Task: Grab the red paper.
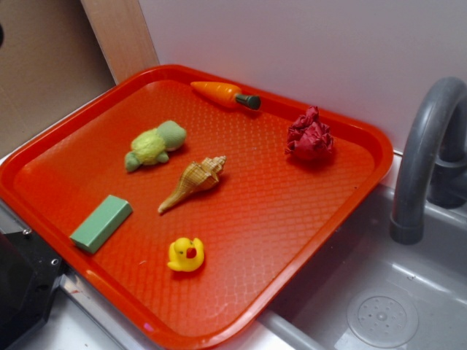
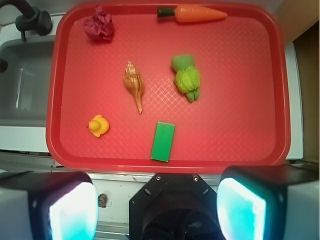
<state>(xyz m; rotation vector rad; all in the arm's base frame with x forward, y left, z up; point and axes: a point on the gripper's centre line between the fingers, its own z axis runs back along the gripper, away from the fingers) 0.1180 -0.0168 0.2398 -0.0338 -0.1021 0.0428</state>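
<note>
Looking down through the wrist camera, you see the gripper (image 2: pixel 157 207) hanging just outside the near rim of the orange-red tray (image 1: pixel 343 211), its two pale fingers (image 2: pixel 67 210) spread wide apart with nothing between them. The red paper (image 1: pixel 309 136) sits on the tray close to its far rim, in the corner nearest the grey faucet (image 1: pixel 430 153), well apart from the gripper. Taking the tray as your reference: the toy carrot (image 1: pixel 225 93) lies along its far rim, the green plush turtle (image 1: pixel 155 145) rests toward the middle on the side away from the faucet, and the tan seashell (image 1: pixel 194 181) lies near the centre. The yellow duck (image 1: pixel 186 254) and the green block (image 1: pixel 101 222) sit nearer the tray's front rim, apart from each other. The sink basin (image 1: pixel 379 306) lies just beside the tray, below the faucet.
</note>
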